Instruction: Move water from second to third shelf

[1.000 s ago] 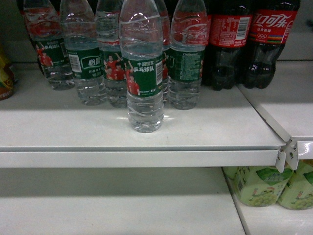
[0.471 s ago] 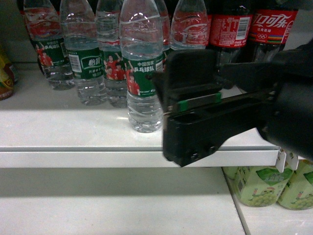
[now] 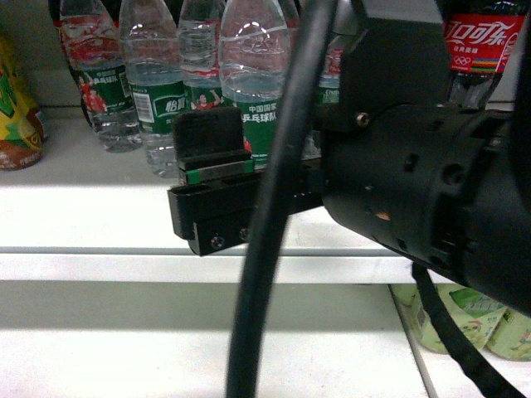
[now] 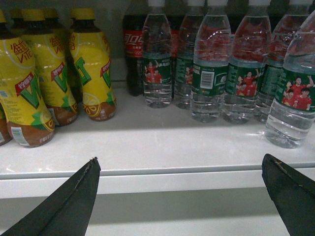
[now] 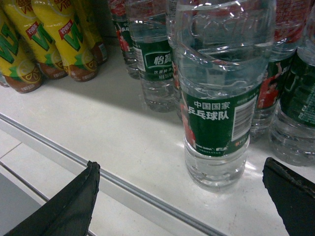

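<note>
We hold our right gripper (image 5: 182, 196) spread wide and empty, aimed at the clear ribbed water bottle with the green label (image 5: 216, 98), which stands alone at frame centre near the white metal shelf's (image 5: 123, 142) front edge, easiest to grasp.

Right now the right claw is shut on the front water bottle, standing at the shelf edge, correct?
Not shut. In the right wrist view the right claw is open, its fingers wide apart either side of the water bottle, not touching it. The bottle does stand near the shelf edge.
</note>
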Motion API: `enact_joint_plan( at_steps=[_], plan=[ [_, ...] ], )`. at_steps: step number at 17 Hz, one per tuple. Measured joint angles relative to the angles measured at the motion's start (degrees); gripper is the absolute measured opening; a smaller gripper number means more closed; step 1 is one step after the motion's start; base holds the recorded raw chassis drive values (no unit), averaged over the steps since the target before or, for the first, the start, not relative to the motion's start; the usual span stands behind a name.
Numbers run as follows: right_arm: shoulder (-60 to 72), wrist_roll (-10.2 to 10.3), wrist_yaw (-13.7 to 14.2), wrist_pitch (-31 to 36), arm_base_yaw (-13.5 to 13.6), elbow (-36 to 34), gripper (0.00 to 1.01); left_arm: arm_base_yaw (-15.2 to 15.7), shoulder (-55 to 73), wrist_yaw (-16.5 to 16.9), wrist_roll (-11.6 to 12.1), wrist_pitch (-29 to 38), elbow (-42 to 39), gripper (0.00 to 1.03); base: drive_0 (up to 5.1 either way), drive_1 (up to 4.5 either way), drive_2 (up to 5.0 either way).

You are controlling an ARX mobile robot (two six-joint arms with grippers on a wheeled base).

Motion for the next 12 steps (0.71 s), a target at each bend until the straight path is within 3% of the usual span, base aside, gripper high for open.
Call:
enact_joint_plan(
  at_steps=[6, 12],
  plan=[
    [6.2, -0.4, 0.8, -3.1, -0.6, 8.6, 0.98, 0.0, 0.0, 0.0, 0.0, 0.0, 0.0, 0.98, 0.0, 0.0, 0.0],
    [12.3, -1.7, 5.7, -6.5, -1.6, 16.0, 0.98, 0.0, 0.0, 0.0, 0.0, 0.0, 0.0, 0.98, 0.0, 0.0, 0.0]
  ],
)
